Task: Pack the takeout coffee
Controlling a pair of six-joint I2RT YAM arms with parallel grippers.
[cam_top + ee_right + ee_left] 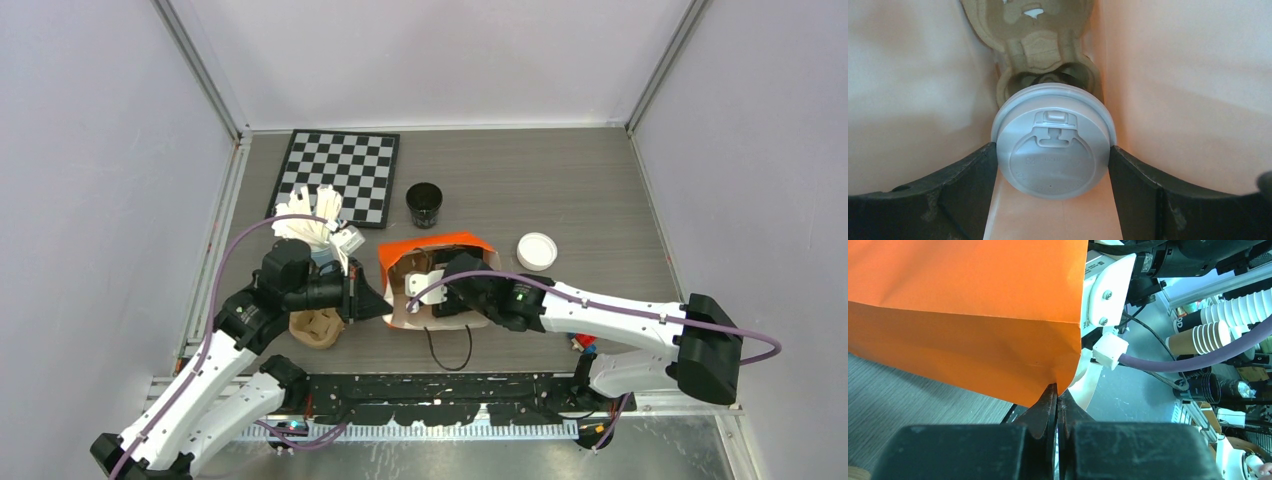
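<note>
The left gripper (1057, 399) jaws pinch the orange bag's (973, 315) rim near the table's (560, 180) front edge. Inside the bag, the right gripper (1052, 150) jaws clasp a white-lidded coffee cup (1052, 167) at a cardboard carrier (1038, 45).

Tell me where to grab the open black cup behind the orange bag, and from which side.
Grip the black cup by its round side wall, just below the rim, jaws straddling it. It stands upright and uncapped, so come in level, probably from the right: the chessboard lies left of it and the orange bag sits on its near side.
</note>
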